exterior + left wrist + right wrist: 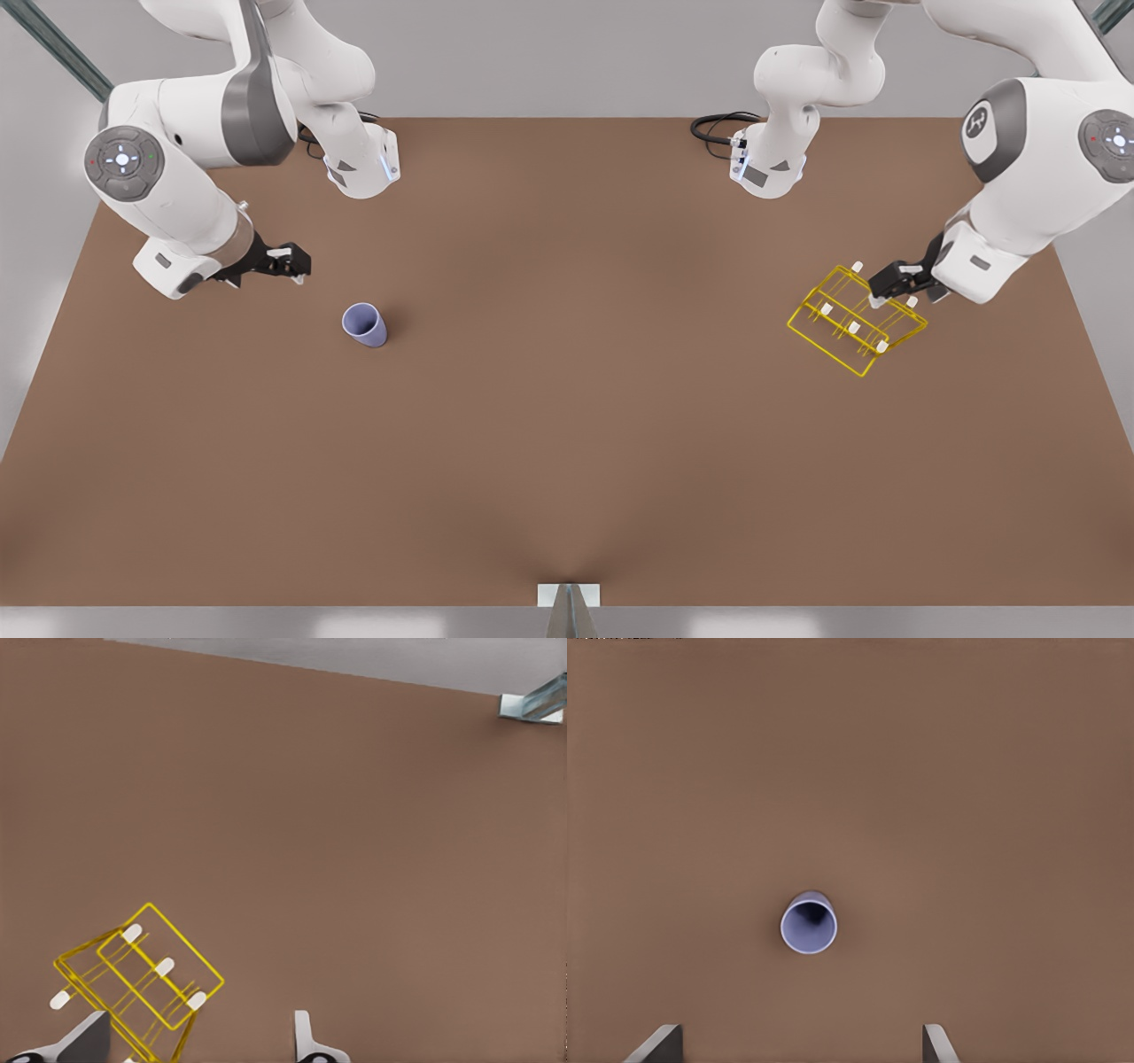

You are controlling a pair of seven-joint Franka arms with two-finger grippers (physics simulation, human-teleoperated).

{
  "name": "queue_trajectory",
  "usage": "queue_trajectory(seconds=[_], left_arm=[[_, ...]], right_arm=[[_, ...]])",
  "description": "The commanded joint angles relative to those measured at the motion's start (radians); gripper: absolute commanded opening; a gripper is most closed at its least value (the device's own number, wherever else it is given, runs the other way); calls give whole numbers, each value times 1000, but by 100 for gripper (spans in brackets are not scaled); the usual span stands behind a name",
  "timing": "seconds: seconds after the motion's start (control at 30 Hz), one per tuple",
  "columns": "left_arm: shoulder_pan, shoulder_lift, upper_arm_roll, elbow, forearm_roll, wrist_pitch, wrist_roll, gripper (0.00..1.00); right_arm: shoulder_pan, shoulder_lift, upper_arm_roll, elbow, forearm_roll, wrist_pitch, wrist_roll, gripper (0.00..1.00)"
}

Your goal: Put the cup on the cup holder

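Here, a small lavender-blue tapered tumbler with no handle, the cup point(364, 324), stands upright and mouth-up on the flat brown table point(567, 443), towards the front view's left. It stands alone with nothing touching it. In the right wrist view the cup point(808, 923) shows from above, its open rim a pale ring around a darker inside, ahead of the two fingertips point(656, 1045), which stand far apart with bare table between them. So the right gripper point(297, 264) is spread wide and holds nothing; in the front view it hangs near the cup, just up and to the front view's left of it, without contact

Well apart from the cup, on the front view's right, lies the cup holder point(855, 321), a yellow thin-wire rectangular rack with short upright pegs tipped in white. The left gripper point(889, 285) sits at the rack's far edge, right beside the wires; whether it touches them I cannot tell. In the left wrist view the cup holder point(142, 988) lies skewed near one fingertip point(84, 1041), and the two tips are set wide apart, gripping nothing
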Motion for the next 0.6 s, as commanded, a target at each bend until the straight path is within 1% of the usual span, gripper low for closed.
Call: queue_trajectory(seconds=[0.0,0.1,0.17,0.23,0.27,0.33,0.5,0.57], left_arm=[[-8,0,3,4,-2,10,-43,100],[0,2,8,4,-5,10,-45,100],[2,6,8,4,-5,8,-43,100],[0,6,8,4,-4,1,-11,100],[0,11,8,3,-4,-24,-11,100],[0,14,8,3,-4,-30,-22,100],[0,19,9,-2,-4,-57,-22,100],[-3,34,8,-2,-5,-57,-23,100]], right_arm=[[-3,-1,1,0,-1,12,33,100],[4,7,1,2,-1,11,37,100],[83,33,12,-60,4,37,42,100],[155,76,12,-99,19,137,122,100],[169,73,13,-165,20,198,140,100],[167,68,72,-259,20,299,205,100],[124,39,69,-511,-10,555,202,100],[98,40,56,-526,-12,598,191,100]])
